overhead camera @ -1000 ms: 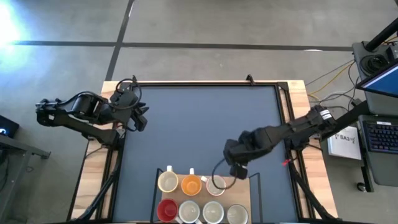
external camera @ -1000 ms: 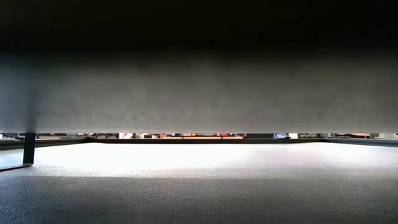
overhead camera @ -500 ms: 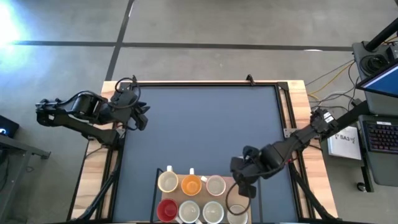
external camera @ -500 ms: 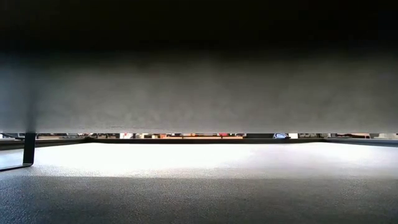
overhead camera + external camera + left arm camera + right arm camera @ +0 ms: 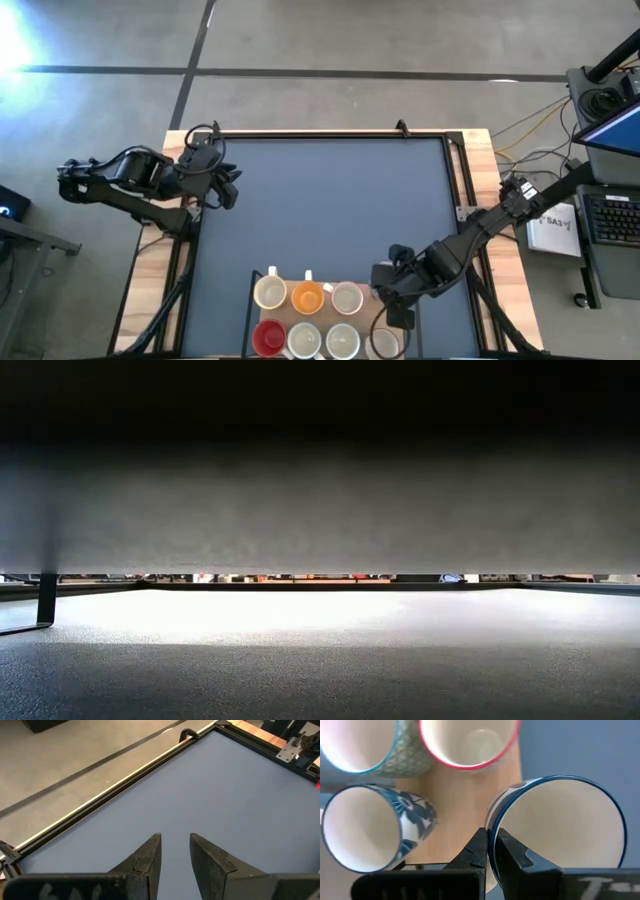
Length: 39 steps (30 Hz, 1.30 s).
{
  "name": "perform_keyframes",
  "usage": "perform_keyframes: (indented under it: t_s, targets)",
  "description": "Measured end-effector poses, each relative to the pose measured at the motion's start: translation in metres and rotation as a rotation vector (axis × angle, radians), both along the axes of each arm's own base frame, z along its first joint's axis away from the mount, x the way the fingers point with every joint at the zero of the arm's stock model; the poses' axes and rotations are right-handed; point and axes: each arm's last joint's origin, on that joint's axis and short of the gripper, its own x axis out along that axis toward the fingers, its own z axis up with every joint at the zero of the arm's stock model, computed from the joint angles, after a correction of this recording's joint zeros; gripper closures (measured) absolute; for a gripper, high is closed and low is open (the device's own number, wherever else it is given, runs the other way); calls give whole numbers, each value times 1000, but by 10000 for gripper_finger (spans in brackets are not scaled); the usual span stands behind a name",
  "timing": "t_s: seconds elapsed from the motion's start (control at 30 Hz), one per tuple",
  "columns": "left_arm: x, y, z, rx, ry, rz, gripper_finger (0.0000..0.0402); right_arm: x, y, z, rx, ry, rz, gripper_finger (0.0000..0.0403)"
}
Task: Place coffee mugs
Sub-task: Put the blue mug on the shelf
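Item: my right pincer (image 5: 490, 852), at the tabletop's (image 5: 320, 200) five o'clock, pinching the rim of a blue-rimmed mug (image 5: 557, 830) over the wooden board (image 5: 465, 795). Seven mugs (image 5: 307, 296) grouped at six o'clock. My left pincer (image 5: 174, 852), spread slightly, waits at nine o'clock.

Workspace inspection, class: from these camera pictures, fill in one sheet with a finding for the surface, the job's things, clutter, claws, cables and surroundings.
Surface: dark blue mat in a wooden frame, bare in the middle.
Job's things: mugs on a wooden board at the near edge; orange mug, red mug, the rest pale; blue-rimmed mug at the board's right end.
Clutter: nothing seen.
Claws: right claw shut on the blue-rimmed mug's rim; left claw over the mat's far left corner, holding nothing.
Cables: loose wires on the floor, far right.
Surroundings: concrete floor; keyboard at right.
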Motion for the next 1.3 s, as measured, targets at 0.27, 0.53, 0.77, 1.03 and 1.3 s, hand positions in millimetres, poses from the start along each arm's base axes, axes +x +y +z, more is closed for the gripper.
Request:
perform_keyframes:
  t_s: [0.27, 0.53, 0.77, 1.03, 1.3]
  targets:
    - [0, 0, 0, -3, -2, 2, 318, 7, 21, -23, -29, 44, 91, 390]
    - [0, 0, 0, -3, -2, 2, 318, 10, 36, -27, -44, 36, 126, 390]
    - [-1, 0, 0, -2, 2, 2, 318, 12, 39, -26, -43, 17, 143, 390]
    - [-1, 0, 0, -2, 5, 2, 318, 11, 45, -25, -20, -13, 157, 390]
    - [-1, 0, -1, -1, 12, 2, 318, 10, 46, -27, -24, -6, 161, 390]
